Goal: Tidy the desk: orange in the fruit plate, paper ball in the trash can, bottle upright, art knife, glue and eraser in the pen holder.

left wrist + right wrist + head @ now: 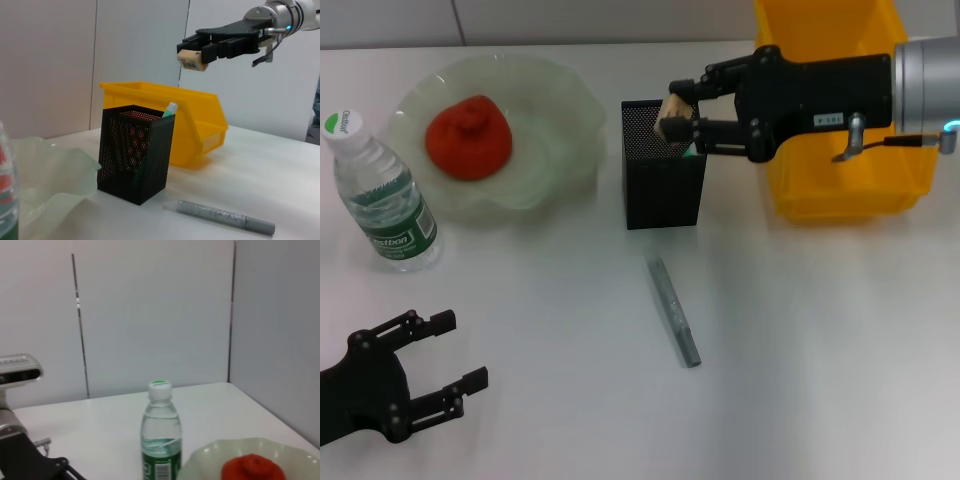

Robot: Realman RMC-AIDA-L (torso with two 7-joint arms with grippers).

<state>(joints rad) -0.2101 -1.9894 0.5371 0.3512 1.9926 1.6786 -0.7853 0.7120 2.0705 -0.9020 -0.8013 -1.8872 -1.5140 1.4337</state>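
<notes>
Eraser [672,113] pinched between the fingertips of the right end effector [678,112], held in the air over the open mouth of the pen holder [663,180], well above the rim in the left wrist view. Not yet let go. Inside the holder, a pale green tip poking up at one corner, probably the glue, though hard to confirm. Art knife [674,311] lying flat on the surface, just in front of the holder, untouched and apart from it.

Further out: orange [469,136] resting in the fruit plate [556,95], done by the look of it. Bottle [378,191] standing upright beside the plate, cap on top, also done. Trash can [825,30] behind and to the right of the holder, partly hidden by the right arm; no paper ball anywhere on the surface, and the inside of the can mostly out of sight, so cannot tell for sure.

Left end effector [428,368] low at the near left corner, fingers spread, holding nothing, idle.

Left to do, judging by this: drop the eraser, then the knife into the holder.
</notes>
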